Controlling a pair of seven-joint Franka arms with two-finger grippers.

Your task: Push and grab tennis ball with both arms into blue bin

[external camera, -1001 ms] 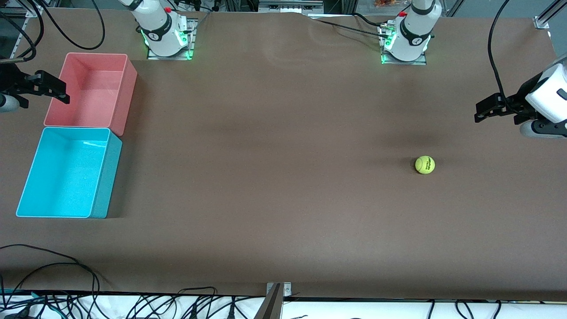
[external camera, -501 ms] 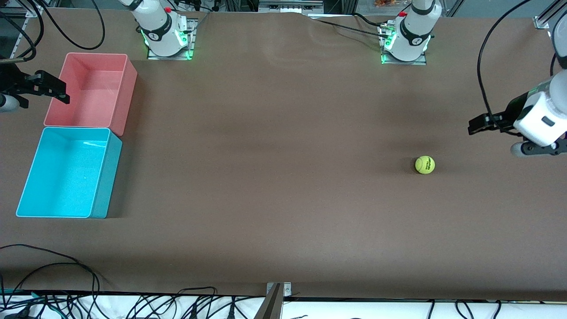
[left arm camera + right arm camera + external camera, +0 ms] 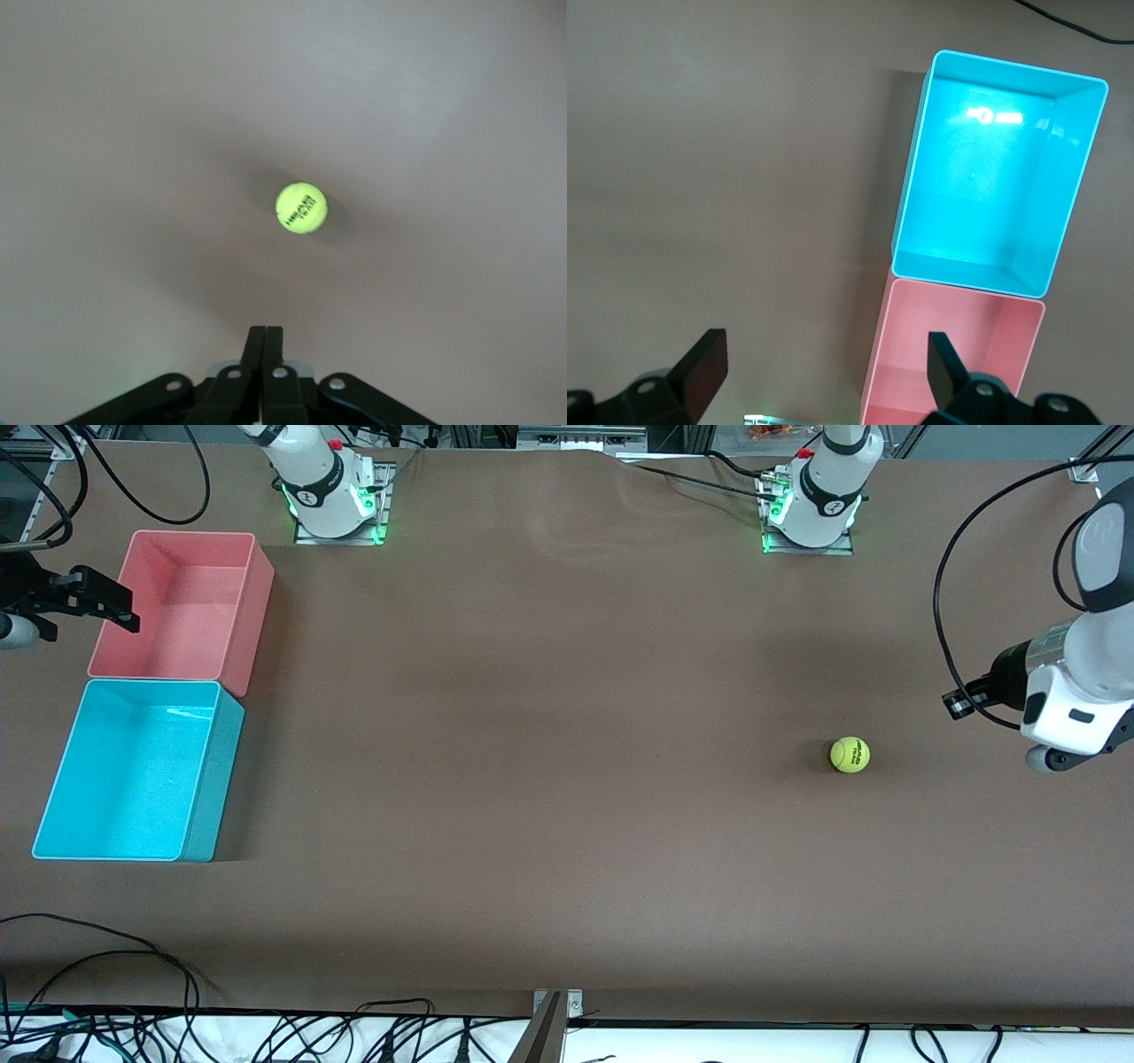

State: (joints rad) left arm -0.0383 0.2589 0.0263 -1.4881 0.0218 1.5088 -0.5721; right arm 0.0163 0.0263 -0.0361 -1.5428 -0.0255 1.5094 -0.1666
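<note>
You have the tennis ball (image 3: pixel 850 755) sitting alone on the brown worktop (image 3: pixel 567 824) toward the left arm's end, roughly midway between the edge with the robot bases and the edge nearest the front camera, with bare surface all around it. The blue bin (image 3: pixel 58 781) stands at the right arm's end, close to that end edge, and the pink bin (image 3: pixel 255 593) touches it on the side farther from the front camera. A long open stretch of worktop runs between ball and bins.

Your left hand (image 3: pixel 264 350) has its fingers pressed together; it hangs over the worktop near the left arm's end edge, well apart from the ball, which lies ahead of it in the left wrist view. Your right hand (image 3: pixel 819 367) is spread wide, over the end edge beside the pink bin.

Since a second ago, the left arm has swung down and turned, bringing its hand closer to the ball's level; the ball, both bins and the right hand have not shifted.
</note>
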